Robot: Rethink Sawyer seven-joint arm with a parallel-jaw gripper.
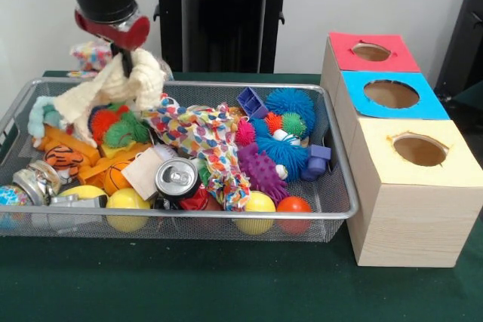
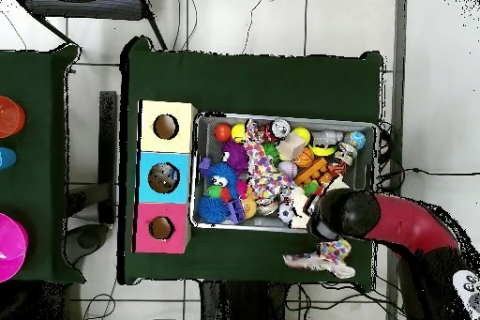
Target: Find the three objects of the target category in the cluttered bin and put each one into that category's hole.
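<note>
The silver wire-mesh bin (image 1: pixel 226 85) is full of toys and cloths; it also shows in the overhead view (image 2: pixel 281 117). My gripper (image 1: pixel 126 56) hangs over the bin's far left corner, shut on a cream knitted cloth (image 1: pixel 113 90) that dangles from it, its lower end among the toys. In the overhead view the arm (image 2: pixel 345 213) covers the gripper. The red-topped box's hole (image 1: pixel 371 52) is at the far right, farthest back of three boxes, well away from the gripper; it also shows in the overhead view (image 2: pixel 161 228).
The blue-topped box (image 1: pixel 391 93) and the yellow-topped box (image 1: pixel 419 148) stand in line with the red one. The bin holds a multi-coloured cloth (image 1: pixel 200 133), a drinks can (image 1: pixel 177 179), spiky balls (image 1: pixel 290 103) and yellow balls (image 1: pixel 258 205). A patterned cloth (image 2: pixel 323 258) lies outside the bin.
</note>
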